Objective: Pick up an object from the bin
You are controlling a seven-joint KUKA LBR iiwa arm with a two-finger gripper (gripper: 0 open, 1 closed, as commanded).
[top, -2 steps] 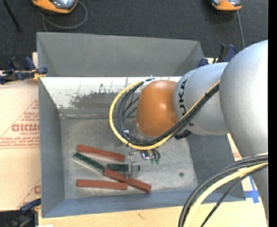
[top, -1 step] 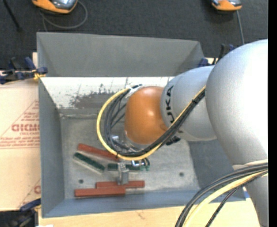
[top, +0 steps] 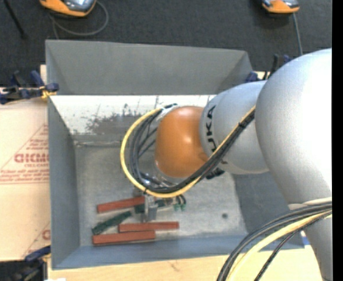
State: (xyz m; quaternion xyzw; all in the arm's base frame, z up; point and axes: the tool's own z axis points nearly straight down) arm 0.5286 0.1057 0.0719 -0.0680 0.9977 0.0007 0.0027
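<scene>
My gripper [top: 150,207] hangs low in the front half of the bin, just under the orange cover on the wrist. Its tip is right beside the right end of a reddish-brown bar [top: 120,205] lying on the floor. A dark green strip [top: 113,220] slants just below that bar, reaching toward the gripper. Two more reddish-brown bars lie closer to the front wall, one [top: 148,227] under the gripper and a longer one [top: 123,237] to its left. A small green piece [top: 180,204] shows at the gripper's right.
The arm and its looped cables cover the middle and right of the bin. The bars lie close to the front wall, with the left wall a short way off.
</scene>
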